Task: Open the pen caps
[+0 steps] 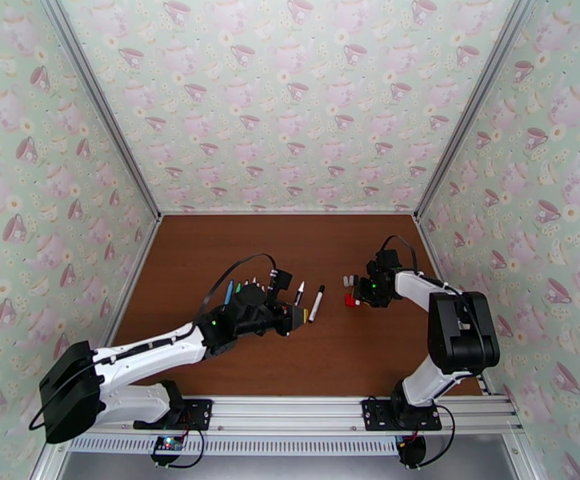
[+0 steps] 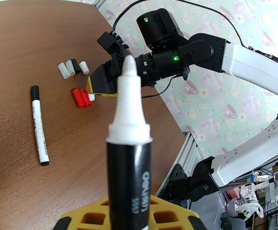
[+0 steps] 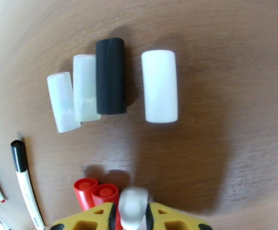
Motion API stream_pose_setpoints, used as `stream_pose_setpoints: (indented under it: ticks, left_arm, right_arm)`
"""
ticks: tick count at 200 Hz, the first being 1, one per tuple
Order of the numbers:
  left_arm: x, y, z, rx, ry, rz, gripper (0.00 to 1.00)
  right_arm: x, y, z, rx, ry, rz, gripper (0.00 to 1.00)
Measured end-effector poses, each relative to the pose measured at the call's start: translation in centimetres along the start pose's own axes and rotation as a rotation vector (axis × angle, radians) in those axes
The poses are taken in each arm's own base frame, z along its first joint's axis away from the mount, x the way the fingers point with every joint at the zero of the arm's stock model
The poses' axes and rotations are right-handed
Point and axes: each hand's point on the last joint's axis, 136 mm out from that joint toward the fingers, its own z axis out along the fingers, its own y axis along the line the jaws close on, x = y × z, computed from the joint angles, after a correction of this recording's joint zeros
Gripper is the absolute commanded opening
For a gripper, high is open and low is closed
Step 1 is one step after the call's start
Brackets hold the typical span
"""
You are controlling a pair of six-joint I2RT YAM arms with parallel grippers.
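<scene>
Right gripper (image 3: pixel 132 217) pinches a blurred cap (image 3: pixel 133 202); left gripper (image 2: pixel 129 221) clamps a cropped pen (image 2: pixel 129 158).

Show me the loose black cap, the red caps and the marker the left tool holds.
loose black cap (image 3: pixel 110 75), right wrist view, middle of its side.
red caps (image 2: pixel 78 98), left wrist view, left one's side.
marker (image 2: pixel 129 165), left wrist view, black barrel.

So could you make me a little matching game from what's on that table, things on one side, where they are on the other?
1 black marker
2 red caps
3 black cap
4 pale cap

A between the right fingers
B uncapped, held by the left fingers
C in the row with whitish caps
D touching pair on the table

Pairs: 1-B, 2-D, 3-C, 4-A
</scene>
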Motion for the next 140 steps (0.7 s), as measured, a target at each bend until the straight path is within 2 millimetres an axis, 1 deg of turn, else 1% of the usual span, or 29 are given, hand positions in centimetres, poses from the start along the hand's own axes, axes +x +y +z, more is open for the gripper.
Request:
stream_pose_setpoints:
  ticks: [56, 77, 90, 110, 122, 140]
  left_arm:
    - [0.2, 0.2, 0.2, -0.006, 0.006, -0.002, 0.13]
    - [0.2, 0.3, 0.2, -0.01, 0.006, -0.003, 0.13]
    - [0.3, 0.5, 0.2, -0.019, 0.007, -0.004, 0.13]
    - [0.4, 1.1, 0.2, -0.049, 0.009, -0.009, 0.13]
    - [0.5, 1.7, 0.1, -0.076, 0.01, -0.013, 0.14]
    - [0.7, 2.9, 0.0, -0.135, 0.008, -0.02, 0.15]
  right_arm:
    - [0.1, 0.4, 0.0, -0.022, 0.005, 0.0, 0.33]
    - [-0.2, 0.8, -0.6, -0.022, -0.018, -0.011, 0.34]
    - [-0.5, 1.0, -1.6, -0.01, -0.057, -0.023, 0.35]
    - [-0.7, 2.1, -3.6, -0.008, -0.13, -0.045, 0.4]
    - [-0.4, 3.1, -4.9, -0.022, -0.174, -0.061, 0.43]
    - [0.2, 4.6, -6.6, -0.053, -0.229, -0.087, 0.51]
